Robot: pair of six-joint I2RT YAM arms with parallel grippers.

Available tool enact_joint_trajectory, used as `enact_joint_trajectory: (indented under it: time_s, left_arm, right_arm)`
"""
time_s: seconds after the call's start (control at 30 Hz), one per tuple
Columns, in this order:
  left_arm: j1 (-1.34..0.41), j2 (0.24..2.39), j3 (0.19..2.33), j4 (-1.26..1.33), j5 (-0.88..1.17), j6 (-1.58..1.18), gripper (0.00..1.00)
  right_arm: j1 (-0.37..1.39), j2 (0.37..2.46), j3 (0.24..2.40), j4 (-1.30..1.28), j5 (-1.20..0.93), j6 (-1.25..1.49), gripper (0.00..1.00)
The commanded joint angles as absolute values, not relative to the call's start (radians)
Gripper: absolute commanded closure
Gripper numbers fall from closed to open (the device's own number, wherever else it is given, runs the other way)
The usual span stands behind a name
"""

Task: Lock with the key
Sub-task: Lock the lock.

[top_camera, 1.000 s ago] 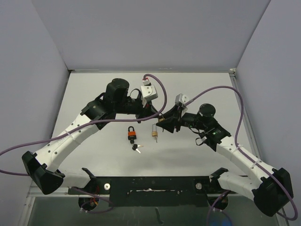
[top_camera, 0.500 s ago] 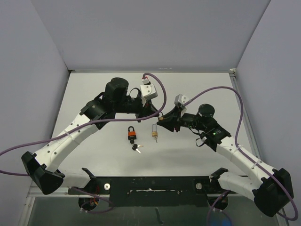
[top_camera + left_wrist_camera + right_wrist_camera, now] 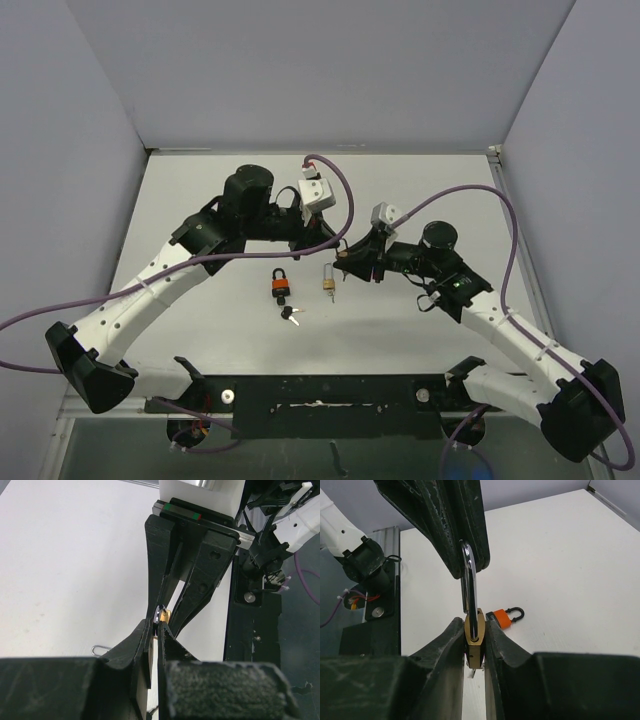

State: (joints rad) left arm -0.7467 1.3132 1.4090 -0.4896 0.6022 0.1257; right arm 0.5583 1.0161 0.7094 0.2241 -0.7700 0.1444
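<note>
A small brass padlock [image 3: 475, 639] with a long silver shackle [image 3: 468, 580] hangs in the air between my two grippers. My right gripper [image 3: 475, 630] is shut on its brass body. My left gripper [image 3: 158, 625] is shut on the shackle, and the brass body [image 3: 165, 614] just shows past its tips. In the top view the held padlock [image 3: 342, 254] sits between the left gripper [image 3: 328, 243] and the right gripper [image 3: 352, 259], above mid-table. I cannot make out a key in the held padlock.
A second brass padlock [image 3: 327, 281] with a silver shackle lies on the table just below the grippers. An orange padlock [image 3: 280, 286] with a closed black shackle lies to its left, also seen in the right wrist view [image 3: 504, 617]. A small bunch of keys [image 3: 290, 315] lies below it.
The right gripper has closed further on the padlock. Nothing else has visibly moved.
</note>
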Motion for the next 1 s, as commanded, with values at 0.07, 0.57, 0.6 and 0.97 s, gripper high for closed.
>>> enact_joint_trajectory:
  time_s: [0.07,0.57,0.6,0.97]
  left_arm:
    - [-0.749,1.282,1.429,-0.427,0.576,0.147,1.0]
    - [-0.749,1.267,1.388,-0.387,0.685,0.09,1.0]
    - [-0.749,1.267,1.389,-0.392,0.687,0.085,1.0]
    - [-0.749,1.286,1.371,-0.386,0.737,0.06,1.0]
  right_arm:
    - [0.562,0.945,0.74,0.278,-0.855,0.141,1.0]
    - [0.562,0.876,0.713,0.36,-0.818,0.137,1.0]
    - [0.563,0.873,0.711,0.36,-0.804,0.132,1.0]
    - [0.562,0.865,0.706,0.422,-0.752,0.129,1.0]
